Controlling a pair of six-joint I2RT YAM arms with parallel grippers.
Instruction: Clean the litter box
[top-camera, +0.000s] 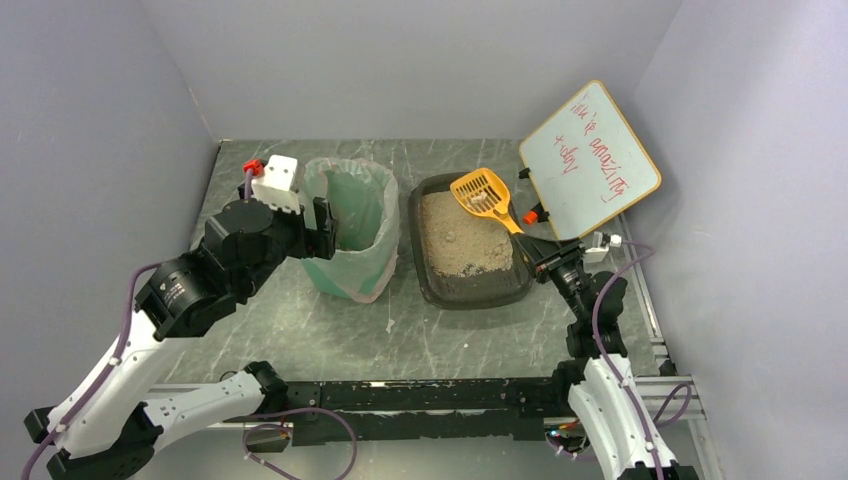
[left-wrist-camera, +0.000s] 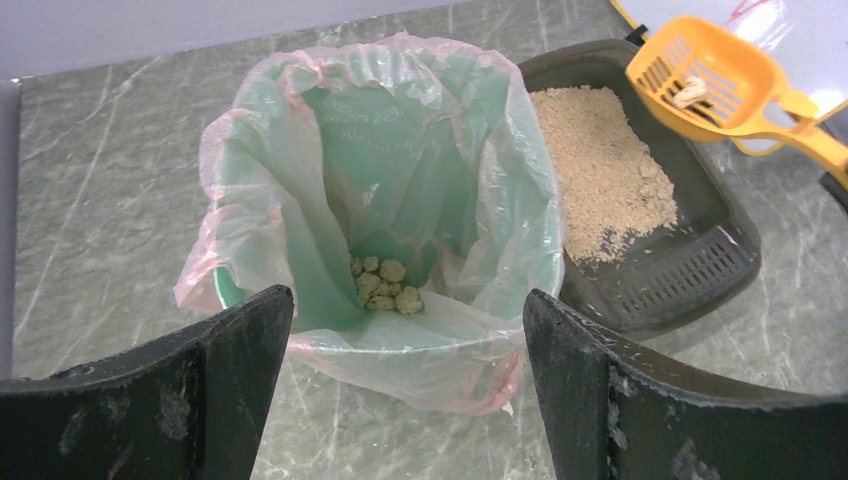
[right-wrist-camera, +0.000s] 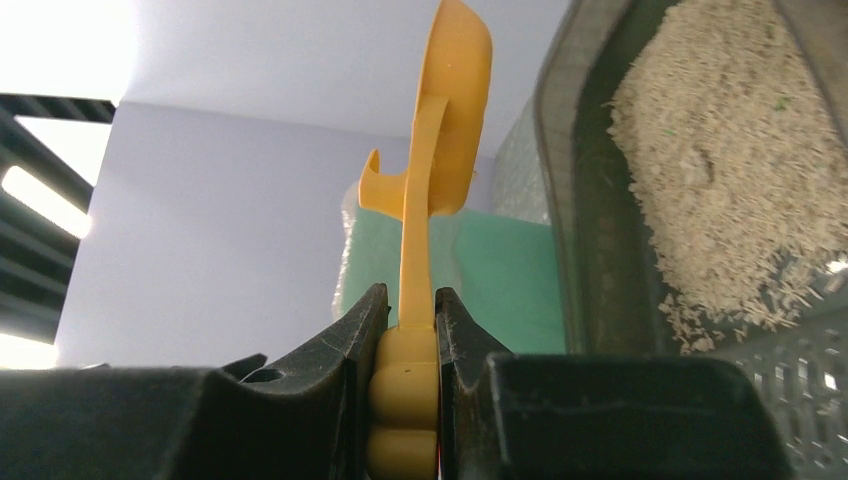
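1. The litter box (top-camera: 478, 291) lies mid-table, its left rim just beside the green bin (top-camera: 345, 270). Bare table (top-camera: 330, 335) stretches in front of both.
2. The right gripper (right-wrist-camera: 403, 320) pinches the orange scoop (top-camera: 482, 193) by its handle, with the head over the box's far end.
3. The left gripper (top-camera: 322, 228) hangs spread wide by the bin's rim.
4. The whiteboard (top-camera: 590, 160) bears red handwriting, possibly "amazing".

Litter box (top-camera: 478, 290): shallow dark grey rectangular plastic tray with rounded corners, lying flat just beside the green bin (top-camera: 345, 268), on its right in the top view. Beige sandy litter (top-camera: 458, 235) covers its far part; the ribbed near end shows bare.
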